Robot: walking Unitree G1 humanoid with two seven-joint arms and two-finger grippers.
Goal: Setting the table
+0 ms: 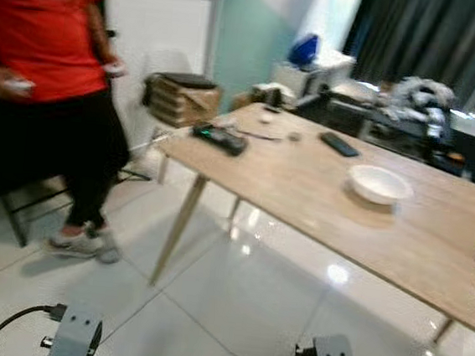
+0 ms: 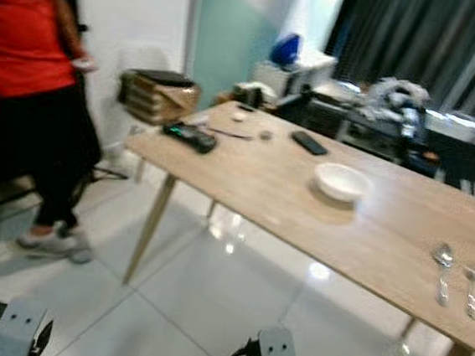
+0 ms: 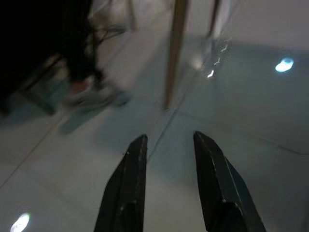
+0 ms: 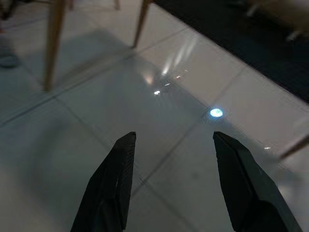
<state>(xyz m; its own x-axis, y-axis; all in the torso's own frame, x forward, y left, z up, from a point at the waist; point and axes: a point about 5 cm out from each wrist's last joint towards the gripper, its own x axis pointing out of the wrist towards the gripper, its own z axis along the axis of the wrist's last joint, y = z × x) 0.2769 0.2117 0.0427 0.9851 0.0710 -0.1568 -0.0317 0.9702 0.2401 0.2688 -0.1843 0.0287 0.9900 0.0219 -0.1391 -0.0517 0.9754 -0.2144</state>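
Bowl (image 2: 341, 181) on table (image 2: 302, 209), pincers (image 4: 174, 145) low, apart.

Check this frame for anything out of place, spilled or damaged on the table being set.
Nothing is spilled or visibly damaged. The odd part: beside the white bowl, metal spoon and fork, the light wooden table carries non-tableware at its far end: a black remote and a black handheld device.

The long wooden surface (image 2: 384, 226) is pale tan with faint grain. On it sit a round white bowl (image 2: 341, 181), a silver metal spoon (image 2: 443, 267), and a flat black remote (image 2: 310, 142). The glossy tiled floor (image 1: 234, 304) is whitish-grey. A person wears a red shirt (image 1: 42, 24) and black trousers (image 1: 96, 156).
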